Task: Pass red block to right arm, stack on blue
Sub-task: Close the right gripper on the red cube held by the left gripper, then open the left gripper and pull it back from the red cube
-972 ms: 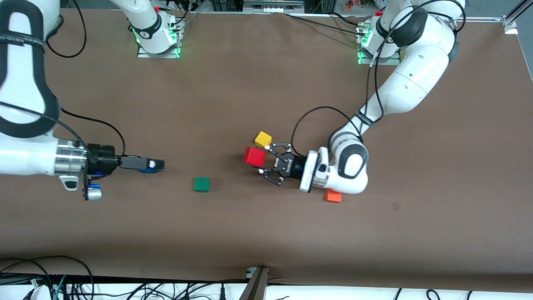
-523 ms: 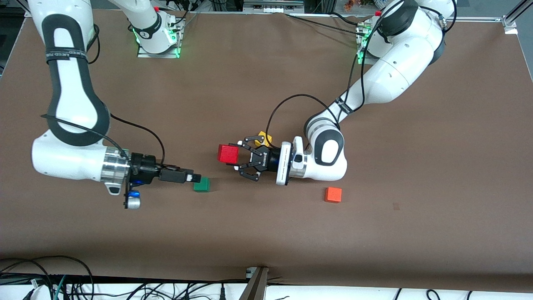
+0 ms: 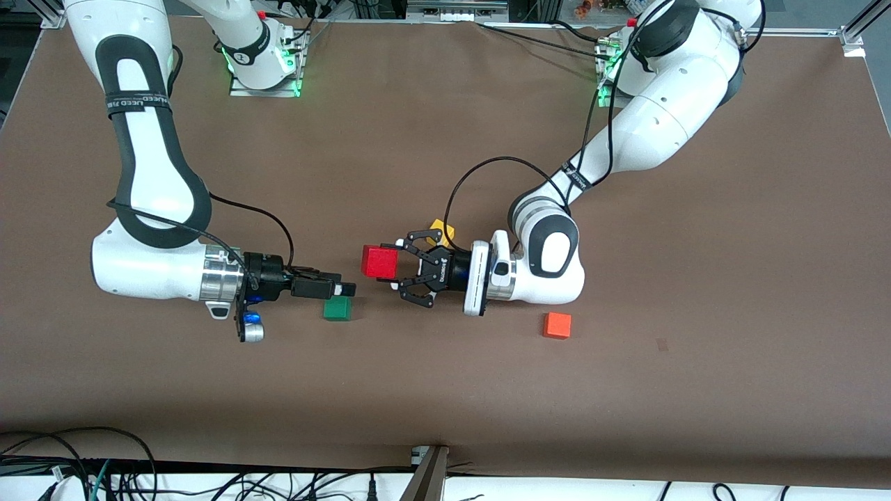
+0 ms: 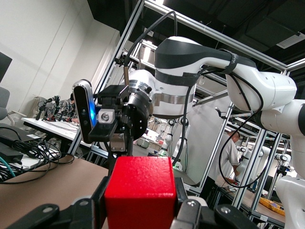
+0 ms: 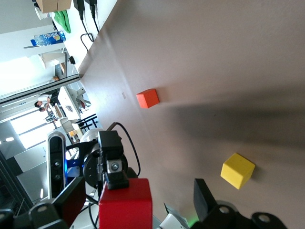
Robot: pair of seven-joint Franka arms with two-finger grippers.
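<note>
Brown table [image 3: 445, 390] carries 2 arms aimed at each other; the left gripper [image 3: 398, 269], level above the table's middle, clamps the red block [image 3: 379, 261]; the right gripper [image 3: 341, 288] hovers over the green cube [image 3: 337, 308], fingers spread wide, seemingly just short of the block; the blue cube is hidden.

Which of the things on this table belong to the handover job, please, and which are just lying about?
In the job:
- red block, held in the shut left gripper
- right gripper, open, above the green cube

Lying about:
- green cube
- yellow cube
- orange cube

The blue cube isn't visible.
</note>
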